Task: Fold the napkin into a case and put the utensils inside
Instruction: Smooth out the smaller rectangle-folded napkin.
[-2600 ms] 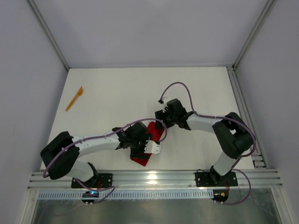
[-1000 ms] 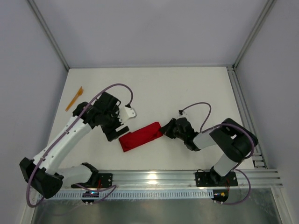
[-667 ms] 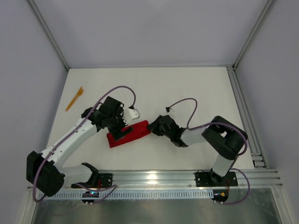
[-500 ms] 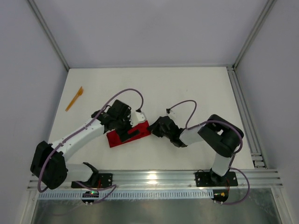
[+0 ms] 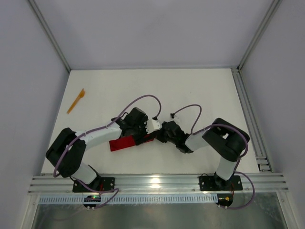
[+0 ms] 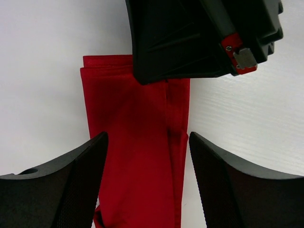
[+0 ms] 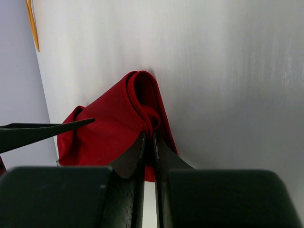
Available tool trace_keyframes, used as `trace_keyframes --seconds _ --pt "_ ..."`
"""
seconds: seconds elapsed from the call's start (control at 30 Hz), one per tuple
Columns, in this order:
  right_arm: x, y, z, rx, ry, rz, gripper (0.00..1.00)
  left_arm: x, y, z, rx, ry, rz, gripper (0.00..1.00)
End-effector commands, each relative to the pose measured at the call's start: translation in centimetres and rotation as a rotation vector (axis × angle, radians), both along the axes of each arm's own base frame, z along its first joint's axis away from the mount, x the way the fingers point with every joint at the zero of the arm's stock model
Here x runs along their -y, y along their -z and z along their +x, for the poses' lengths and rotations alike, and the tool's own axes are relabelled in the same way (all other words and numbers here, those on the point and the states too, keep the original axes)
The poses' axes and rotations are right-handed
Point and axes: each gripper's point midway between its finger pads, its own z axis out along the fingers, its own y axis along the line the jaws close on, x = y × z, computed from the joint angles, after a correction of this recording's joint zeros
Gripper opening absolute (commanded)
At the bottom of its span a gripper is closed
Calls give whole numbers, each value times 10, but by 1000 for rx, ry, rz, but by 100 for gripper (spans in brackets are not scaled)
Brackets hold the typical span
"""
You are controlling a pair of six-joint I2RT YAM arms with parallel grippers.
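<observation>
**Folded napkin pinched at one end, straddled beside it**

The napkin (image 5: 123,143) is seen lying on the white worktop (image 5: 200,95), near the front and about midway between the two arms. It has been gathered into a long, narrow red strip of several layers.

Its right-hand end is clamped by the right jaws, which are closed tight on a rolled fold of cloth. The left jaws are spread wide and set astride the strip just beside that pinch, one on each long edge. Nothing is held by them. Whether the cloth edges are touched cannot be told.

An orange utensil (image 5: 76,100) is left well apart, by the far left edge of the worktop. Whether it is one piece or two cannot be made out.

The cloth is judged light, limp and without spring, so that folds are likely to slump or open once released. It is best taken at a folded edge with all layers caught together, as a single layer would peel away. The utensil is judged thin, stiff and smooth, lying flat. It would best be gripped across the handle, where slipping is a risk.
</observation>
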Motion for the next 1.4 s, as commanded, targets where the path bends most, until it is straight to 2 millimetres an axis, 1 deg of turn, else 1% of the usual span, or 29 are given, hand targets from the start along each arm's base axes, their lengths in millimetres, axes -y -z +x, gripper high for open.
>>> trace_keyframes --seconds 0.0,0.1,0.13,0.23,0.33,0.43,0.47,0.5,0.6,0.67,0.8,0.83,0.9,1.0,1.03,1.07,1.1,1.13,1.2,1.23,1.27,1.33,1.37 --pt "4 1 -7 11 -23 -29 3 16 -12 -3 8 30 -89 72" --pt "3 1 -7 13 -25 -25 3 14 -8 -6 8 39 -64 73" --pt "3 1 -7 13 -25 -25 3 12 -4 -5 5 37 -51 72" --pt "3 2 -8 12 -30 -22 3 9 4 -7 -7 49 -20 70" --pt "3 1 -7 15 -27 -21 3 4 6 -7 9 42 1 70" --pt "1 0 -6 21 -31 -14 3 0 7 -1 33 27 25 61" --pt "1 0 -6 21 -31 -14 3 -1 8 0 37 26 28 55" --pt "2 0 -7 20 -30 -13 3 -1 8 0 38 28 31 53" --pt "3 0 -7 21 -27 -10 3 -4 11 -1 36 23 43 52" --pt "3 -1 -8 23 -28 -9 3 -4 11 -1 37 19 39 47" --pt "3 -1 -8 25 -32 -9 3 -1 5 -1 46 17 19 41" --pt "2 -1 -8 24 -34 -6 3 -2 6 -1 43 16 23 37" --pt "3 -2 -8 25 -30 -3 3 -4 12 -4 22 18 39 33" --pt "2 -5 -7 37 -41 -5 4 -4 16 -8 -3 21 40 17" --pt "1 -7 -7 54 -55 -14 8 -3 15 -9 -6 18 31 4" --pt "-1 -10 -5 64 -63 -19 12 -2 13 -9 -7 17 23 0" --pt "0 -8 -7 59 -71 -39 16 -1 11 -10 -8 17 15 0" --pt "-1 -14 -6 74 -78 -38 23 0 4 -10 2 21 1 0" --pt "1 -18 -8 106 -108 -60 32 1 -4 -12 -3 23 -14 0" --pt "0 -27 -8 128 -118 -53 37 2 -8 -12 1 22 -22 0" --pt "2 -29 -10 141 -131 -66 44 2 -14 -12 13 17 -35 0" --pt "6 -34 -12 182 -162 -105 50 3 -19 -12 15 6 -46 0" --pt "10 -42 -14 210 -169 -106 52 3 -23 -12 21 1 -53 0"
